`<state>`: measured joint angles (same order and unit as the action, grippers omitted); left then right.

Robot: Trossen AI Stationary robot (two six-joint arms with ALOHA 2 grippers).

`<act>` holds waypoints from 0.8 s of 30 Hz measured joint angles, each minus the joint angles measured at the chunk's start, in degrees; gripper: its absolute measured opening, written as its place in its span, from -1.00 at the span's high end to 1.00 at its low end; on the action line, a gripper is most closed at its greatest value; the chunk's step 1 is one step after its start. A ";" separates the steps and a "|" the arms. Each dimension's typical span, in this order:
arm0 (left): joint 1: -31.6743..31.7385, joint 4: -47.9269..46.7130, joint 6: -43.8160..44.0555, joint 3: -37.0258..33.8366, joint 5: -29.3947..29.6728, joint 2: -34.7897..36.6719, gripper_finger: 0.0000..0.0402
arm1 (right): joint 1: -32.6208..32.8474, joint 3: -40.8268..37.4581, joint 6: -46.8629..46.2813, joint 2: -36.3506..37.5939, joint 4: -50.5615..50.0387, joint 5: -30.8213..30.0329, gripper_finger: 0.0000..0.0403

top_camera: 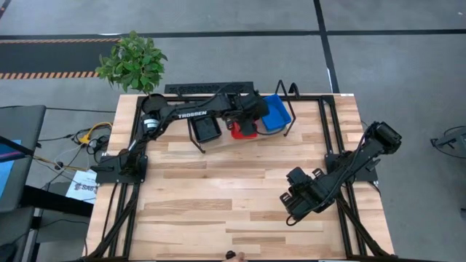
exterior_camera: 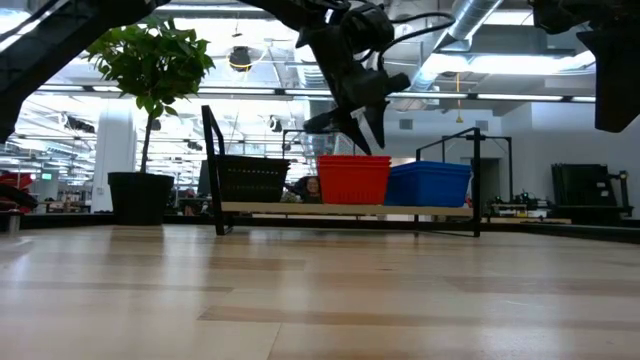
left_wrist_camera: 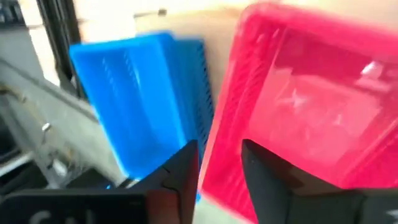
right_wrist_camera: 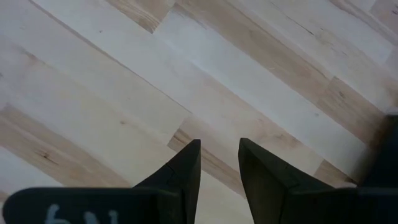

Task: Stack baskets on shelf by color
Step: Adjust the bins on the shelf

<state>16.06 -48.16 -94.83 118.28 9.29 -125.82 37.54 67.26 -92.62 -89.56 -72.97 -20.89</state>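
Left gripper [exterior_camera: 362, 118] fingers parted, holding nothing, over red perforated plastic basket stack [exterior_camera: 354, 179] mid-shelf on light wooden wire-framed shelf [exterior_camera: 340, 209] between black [exterior_camera: 248, 179] and blue [exterior_camera: 428, 184] stacks — retreat could clip rim, skewing stack; right gripper [right_wrist_camera: 219, 163] fingers apart, empty, over bench [top_camera: 218, 211].

L fingers [left_wrist_camera: 180, 168] parted w/ small gap, over red basket [left_wrist_camera: 311, 99] rim; blue basket [left_wrist_camera: 143, 93] beside.
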 joint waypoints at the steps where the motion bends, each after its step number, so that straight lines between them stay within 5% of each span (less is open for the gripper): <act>1: -0.21 0.47 0.00 0.00 1.62 0.00 0.42 | 0.00 0.00 0.02 0.02 0.00 -0.02 0.34; 7: -1.83 1.16 9.65 4.57 14.63 0.00 0.28 | 0.00 -0.01 0.05 0.02 0.25 -0.03 0.34; 12: -2.56 -6.46 29.49 16.81 18.84 1.32 0.39 | 0.02 -0.02 0.09 0.02 0.22 -0.06 0.34; 15: -2.81 -4.37 41.87 11.50 18.78 10.12 0.54 | 0.23 -0.02 0.11 0.02 0.10 -0.12 0.34; 21: -1.88 -6.76 70.21 6.54 2.05 31.06 0.96 | 0.35 -0.02 0.13 0.01 0.10 -0.53 0.34; 24: -2.51 -3.77 75.90 -2.72 8.82 41.06 0.99 | 0.34 -0.02 0.26 0.00 0.17 -1.77 0.34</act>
<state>13.54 -51.93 -18.92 115.56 18.11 -84.76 37.88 67.24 -92.36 -89.56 -72.80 -22.66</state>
